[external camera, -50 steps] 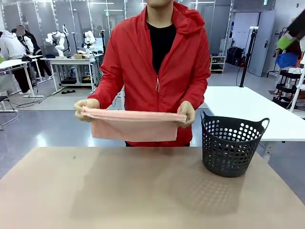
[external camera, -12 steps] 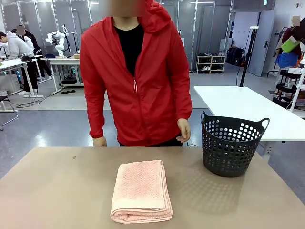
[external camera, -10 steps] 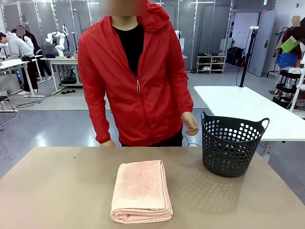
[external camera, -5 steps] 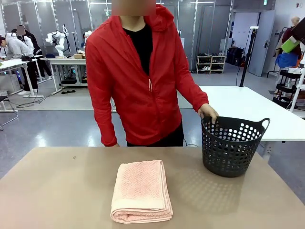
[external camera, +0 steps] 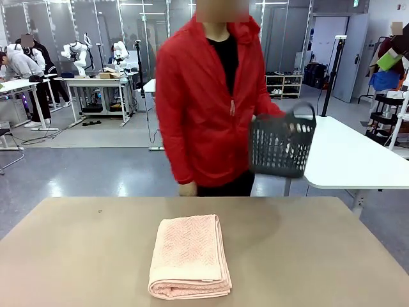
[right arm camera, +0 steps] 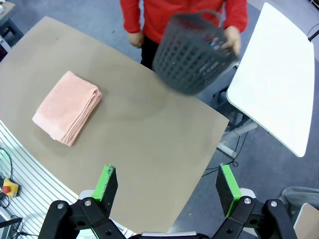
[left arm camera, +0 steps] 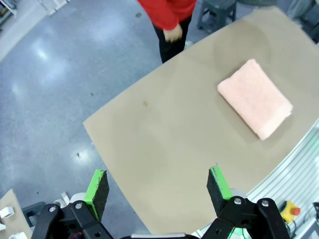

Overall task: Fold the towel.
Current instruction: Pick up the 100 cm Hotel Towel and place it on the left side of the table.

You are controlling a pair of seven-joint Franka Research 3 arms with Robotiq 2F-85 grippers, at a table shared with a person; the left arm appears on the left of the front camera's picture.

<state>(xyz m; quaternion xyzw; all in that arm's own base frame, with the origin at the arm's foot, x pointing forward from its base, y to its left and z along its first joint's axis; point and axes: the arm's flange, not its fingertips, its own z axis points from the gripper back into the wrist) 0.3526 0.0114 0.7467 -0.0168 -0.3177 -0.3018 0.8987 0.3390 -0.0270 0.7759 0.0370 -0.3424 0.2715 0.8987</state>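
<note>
Towel (external camera: 190, 256) sits folded at 6 o'clock on the table (external camera: 307, 256); person's hand (right arm camera: 231, 40) lifts the basket (external camera: 282, 144) at 2 o'clock; both grippers (left arm camera: 157, 186) (right arm camera: 167, 186) hang spread, holding nothing.

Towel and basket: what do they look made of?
Towel: soft terry-like cloth, matte salmon pink, judging by the woven zigzag texture and the thick, rounded folded edges. Basket: probably moulded plastic, dark grey and matte, with a regular grid of round holes and an arched handle; motion blur hides finer detail.
</note>
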